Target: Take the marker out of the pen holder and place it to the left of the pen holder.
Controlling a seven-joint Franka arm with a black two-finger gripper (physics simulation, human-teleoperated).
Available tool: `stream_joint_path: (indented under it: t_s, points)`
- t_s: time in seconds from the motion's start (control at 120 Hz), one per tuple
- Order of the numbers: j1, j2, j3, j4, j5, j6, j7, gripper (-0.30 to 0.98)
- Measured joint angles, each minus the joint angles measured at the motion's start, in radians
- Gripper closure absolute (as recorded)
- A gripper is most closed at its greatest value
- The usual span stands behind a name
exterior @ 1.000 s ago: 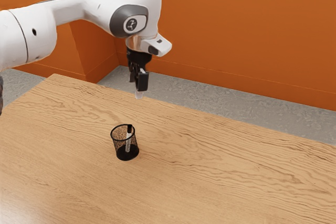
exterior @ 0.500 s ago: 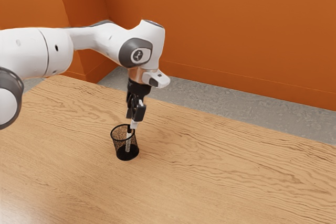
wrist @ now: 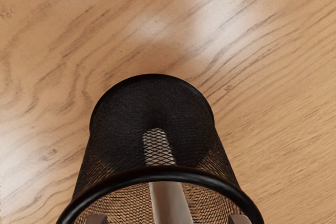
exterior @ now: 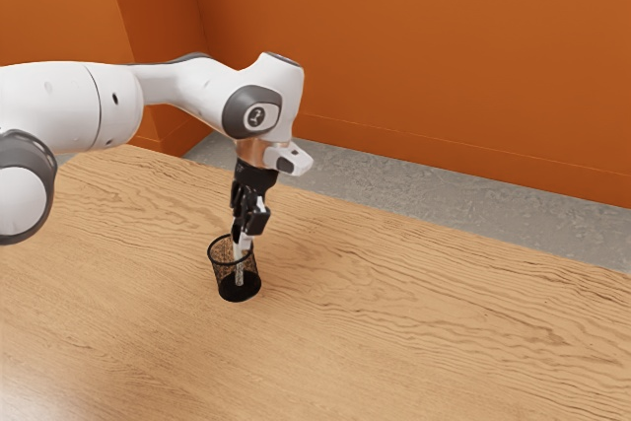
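One mesh pen holder (exterior: 222, 271) is standing upright on the wooden counter (exterior: 394, 322) in the exterior view, and the marker (exterior: 240, 276) is resting inside it, its pale shaft showing through the mesh, so the task's lifting and placing are both still waiting. The hand (exterior: 242, 244) is pointing downward at the pen holder's mouth, its tips at about rim level, its fingers parted. In the wrist view, the fingertips are standing wide apart on opposite sides of the marker, with open space on both flanks, so the hand is gripping nothing. The marker is leaning a little within the pen holder, its upper part lying between the fingertips. The step in hand, as I am judging it, is the grasp: I should be centring the fingers on the shaft, matching their closing line to its slight lean, and going just deep enough for a firm bite without pressing on the rim. Closing evenly matters, since one finger landing early could be pushing the marker against the mesh or pinching the rim too. Once it is secure, I should be drawing it along its own lean until its lower end is clearing the pen holder, then carrying it to the pen holder's left.
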Motion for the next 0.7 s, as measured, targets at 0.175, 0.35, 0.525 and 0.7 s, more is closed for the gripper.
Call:
stream_joint_path:
  t_s: [0.175, 0.35, 0.525, 0.7]
  points:
    - [0.001, -0.009, 0.001, 0.000, -0.001, 0.010, -0.024, 0.58]
    - [0.003, -0.015, 0.001, -0.006, -0.004, -0.035, -0.046, 0.65]
    - [0.003, -0.026, -0.001, -0.006, -0.003, -0.074, -0.063, 0.73]
    - [0.002, -0.122, -0.003, -0.037, 0.002, -0.104, -0.077, 0.76]
